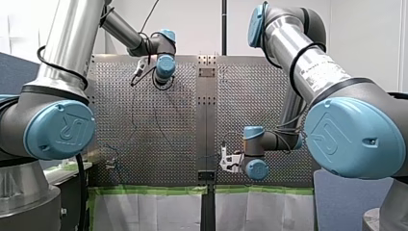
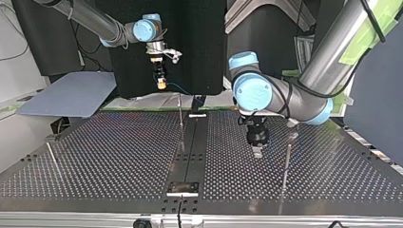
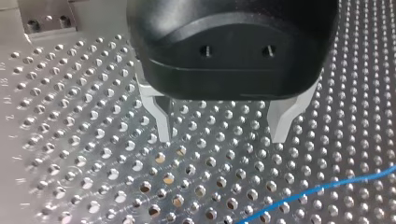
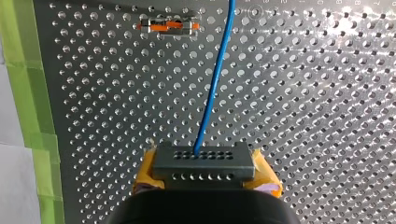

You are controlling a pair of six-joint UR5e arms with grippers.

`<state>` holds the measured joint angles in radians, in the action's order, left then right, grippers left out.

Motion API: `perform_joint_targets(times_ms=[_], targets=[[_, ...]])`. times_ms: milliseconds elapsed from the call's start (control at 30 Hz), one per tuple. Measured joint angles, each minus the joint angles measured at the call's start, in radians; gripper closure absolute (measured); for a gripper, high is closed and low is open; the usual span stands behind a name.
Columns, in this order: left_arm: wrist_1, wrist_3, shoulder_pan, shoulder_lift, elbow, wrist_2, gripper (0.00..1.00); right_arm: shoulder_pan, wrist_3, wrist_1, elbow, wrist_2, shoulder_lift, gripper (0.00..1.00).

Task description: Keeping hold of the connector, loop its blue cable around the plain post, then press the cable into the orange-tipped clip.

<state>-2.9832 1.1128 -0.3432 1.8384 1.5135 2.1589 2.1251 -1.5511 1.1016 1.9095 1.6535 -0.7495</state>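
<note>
The perforated desk (image 1: 159, 125) fills the front view, with a pale wall behind it. Your left pincer (image 1: 138, 72) is out over the far end. Your right pincer (image 1: 224, 162) sits near the close edge. You cannot read either one's grip from here.

In the top view the right pincer hangs high over the far edge, at the view's left, and the blue cable (image 2: 183, 89) drops away from it. The left pincer hovers low over the desk, right of centre, with a slim post (image 2: 287, 159) just beside it. You cannot tell whether that is the plain one.

The left wrist view shows its metal fingers (image 3: 161, 122) spread wide and empty, and the cable crosses the desk beyond them.

The right wrist view shows yellow pads (image 4: 147, 171) clamped on the grey connector (image 4: 203, 161), with the cable running straight ahead from it. The clip (image 4: 170, 25) lies well ahead, its long axis across the cable's line, near the cable on the green tape (image 4: 28, 93) side. Your right arm is therefore the nearer one, and the press will likely need a small shift toward the tape.
</note>
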Motion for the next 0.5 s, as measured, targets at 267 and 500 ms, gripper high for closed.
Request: perform_joint_targets(times_ms=[267,500], targets=[[0.022,-0.075,0.008,0.065,-0.002,0.049,0.00,0.000,0.000,-0.001,0.000,0.000,0.000,1.00],[0.032,-0.147,0.031,0.082,-0.002,0.072,0.00,0.000,0.000,0.000,0.000,0.000,0.000,1.00]])
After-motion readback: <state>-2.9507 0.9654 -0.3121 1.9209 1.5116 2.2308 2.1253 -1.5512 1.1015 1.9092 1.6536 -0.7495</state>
